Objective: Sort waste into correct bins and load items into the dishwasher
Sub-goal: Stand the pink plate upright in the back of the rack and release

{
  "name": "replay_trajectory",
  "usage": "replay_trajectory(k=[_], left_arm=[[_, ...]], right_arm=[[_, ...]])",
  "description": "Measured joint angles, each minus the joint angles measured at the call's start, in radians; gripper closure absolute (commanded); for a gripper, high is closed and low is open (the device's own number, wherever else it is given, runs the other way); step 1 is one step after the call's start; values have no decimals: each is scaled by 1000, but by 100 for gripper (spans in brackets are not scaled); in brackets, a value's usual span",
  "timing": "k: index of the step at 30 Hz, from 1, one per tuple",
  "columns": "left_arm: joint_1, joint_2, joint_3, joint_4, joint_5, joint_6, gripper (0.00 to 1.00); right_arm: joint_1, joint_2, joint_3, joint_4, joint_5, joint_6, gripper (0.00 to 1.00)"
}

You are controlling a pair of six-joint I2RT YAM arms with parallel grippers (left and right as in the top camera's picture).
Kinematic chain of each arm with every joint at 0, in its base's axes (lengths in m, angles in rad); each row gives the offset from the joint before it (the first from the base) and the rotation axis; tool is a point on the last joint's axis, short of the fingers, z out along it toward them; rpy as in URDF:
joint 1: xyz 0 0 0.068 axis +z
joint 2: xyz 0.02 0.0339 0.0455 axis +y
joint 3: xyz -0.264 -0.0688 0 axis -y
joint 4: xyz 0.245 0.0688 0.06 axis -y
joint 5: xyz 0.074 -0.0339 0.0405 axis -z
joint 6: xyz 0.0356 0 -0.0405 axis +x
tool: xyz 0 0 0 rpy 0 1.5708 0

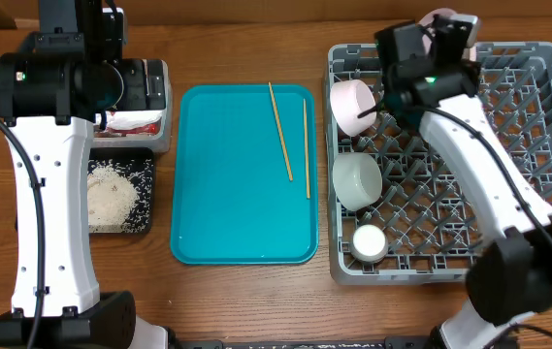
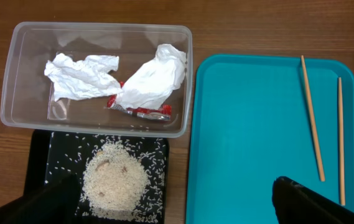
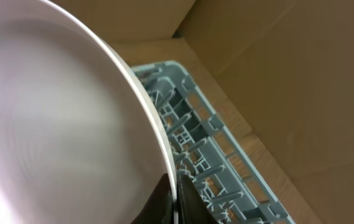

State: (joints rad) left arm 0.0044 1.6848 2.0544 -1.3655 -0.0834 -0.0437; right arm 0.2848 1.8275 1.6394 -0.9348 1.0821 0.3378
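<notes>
- The bowl [image 3: 58, 112] is round, smooth and pinkish-white. It fills most of the right wrist view and looks a bit blurry.
- The right claw [image 3: 175, 200] is pinched tight on the bowl's thin rim. It holds the bowl up by the far edge of the dish rack [image 1: 547, 116] — a big grey plastic square with a holey floor and little pegs.
- Along the rack's left side sit a pink bowl [image 1: 353, 105] tipped on its side, a second bowl [image 1: 358, 181] and a small white cup [image 1: 369, 241].
- The left claw [image 2: 173, 193] is spread wide and holds nothing. Only its dark fingertips [image 2: 307, 202] show, above the bins.
- The clear tub [image 2: 15, 74] holds two crumpled paper napkins [image 2: 80, 74] and a red-marked wrapper [image 2: 140, 111].
- The flat black tray [image 2: 40, 162] holds a heap of white rice [image 2: 114, 180], with loose grains around it.
- Two thin wooden chopsticks [image 2: 312, 118] lie on the smooth teal tray [image 2: 251, 137] — side by side, not touching.
- From above, the left arm hides most of the tub.
</notes>
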Motion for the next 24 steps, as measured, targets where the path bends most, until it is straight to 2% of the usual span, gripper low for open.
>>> replay_trajectory(k=[4, 6, 7, 8, 9, 10, 11, 13, 19, 24], left_arm=[[0, 0, 0, 0, 0, 0, 0], [0, 0, 0, 0, 0, 0, 0], [0, 0, 0, 0, 0, 0, 0], [0, 0, 0, 0, 0, 0, 0], [0, 0, 0, 0, 0, 0, 0], [0, 0, 0, 0, 0, 0, 0], [0, 0, 0, 0, 0, 0, 0], [0, 0, 0, 0, 0, 0, 0], [0, 0, 0, 0, 0, 0, 0], [0, 0, 0, 0, 0, 0, 0]], right_arm=[[1, 72, -2, 5, 6, -2, 96], [1, 93, -2, 3, -3, -2, 87], [1, 106, -2, -1, -37, -8, 52], [1, 110, -2, -2, -48, -5, 34], [1, 113, -2, 1, -69, -2, 19], [1, 113, -2, 3, -120, -3, 11], [1, 113, -3, 3, -135, -2, 6], [1, 113, -3, 1, -179, -4, 0], [1, 104, 42, -80, -353, -1, 0], [1, 3, 195, -161, -522, -1, 0]])
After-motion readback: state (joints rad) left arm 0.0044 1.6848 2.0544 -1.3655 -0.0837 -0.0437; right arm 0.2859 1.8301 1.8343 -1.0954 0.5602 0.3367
